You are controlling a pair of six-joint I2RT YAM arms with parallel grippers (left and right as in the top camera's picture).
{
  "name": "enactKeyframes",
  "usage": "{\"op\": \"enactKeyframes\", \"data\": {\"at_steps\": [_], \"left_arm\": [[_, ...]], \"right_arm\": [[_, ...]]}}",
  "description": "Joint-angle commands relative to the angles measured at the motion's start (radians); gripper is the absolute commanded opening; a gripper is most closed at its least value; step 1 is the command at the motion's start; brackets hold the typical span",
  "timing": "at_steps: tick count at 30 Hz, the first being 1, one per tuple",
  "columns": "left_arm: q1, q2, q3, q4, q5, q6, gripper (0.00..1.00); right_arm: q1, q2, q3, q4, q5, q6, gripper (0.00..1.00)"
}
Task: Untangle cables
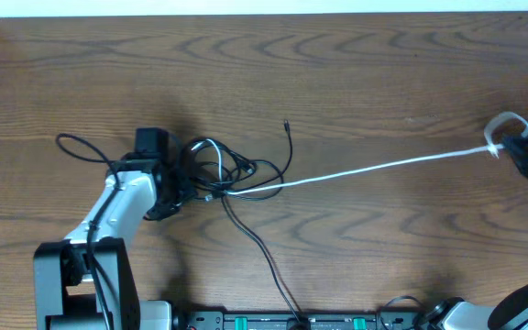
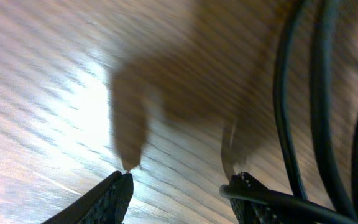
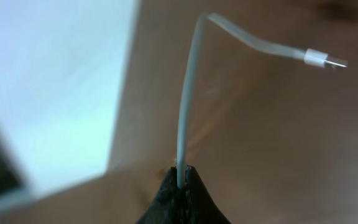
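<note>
Right gripper (image 3: pixel 182 173) is clenching white cable (image 3: pixel 186 112), holding it taut, likely to free it from black cables (image 2: pixel 283 93); left gripper (image 2: pixel 180 182) is hovering, released.

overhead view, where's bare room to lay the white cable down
Bare table along the far edge beyond the white cable, and the near-right patch below it. Crowded around the knotted black cables at the left tool.

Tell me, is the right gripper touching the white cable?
Touching. The right wrist view shows the right gripper pinched shut on the white cable, which rises from between its fingertips.
</note>
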Motion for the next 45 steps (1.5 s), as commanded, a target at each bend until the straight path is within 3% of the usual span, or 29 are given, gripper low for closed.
{"op": "enactKeyframes", "data": {"at_steps": [1,9,18,22,25,28,29,33,38,45], "left_arm": [[0.067,0.01,-0.013,-0.01,-0.045,-0.008,0.55],[0.149,0.01,-0.014,-0.024,-0.022,-0.007,0.55],[0.149,0.01,-0.023,-0.024,0.03,-0.006,0.55],[0.149,0.01,-0.028,-0.019,0.03,-0.003,0.55],[0.149,0.01,-0.034,-0.013,0.03,-0.004,0.55],[0.149,0.01,-0.034,-0.013,0.03,-0.003,0.55],[0.149,0.01,-0.034,-0.013,0.03,-0.003,0.55],[0.149,0.01,-0.034,-0.013,0.03,-0.003,0.55],[0.149,0.01,-0.034,-0.013,0.03,-0.003,0.55],[0.149,0.01,-0.034,-0.017,0.03,-0.003,0.55]], "right_arm": [[-0.058,-0.014,0.01,-0.025,0.231,-0.05,0.01],[-0.08,-0.014,0.01,-0.048,0.27,-0.014,0.01],[0.078,-0.014,0.01,-0.063,0.294,-0.124,0.04],[0.179,-0.014,0.01,-0.08,0.3,-0.176,0.32],[0.273,-0.014,0.01,-0.097,0.385,-0.195,0.64],[0.366,-0.012,0.01,-0.103,0.493,-0.195,0.91],[0.391,-0.012,0.01,-0.106,0.515,-0.195,0.96],[0.512,-0.012,0.01,-0.134,0.558,-0.235,0.99],[0.67,-0.005,0.026,-0.23,0.76,-0.2,0.99],[0.785,0.122,0.267,-0.532,0.88,-0.23,0.99]]}}
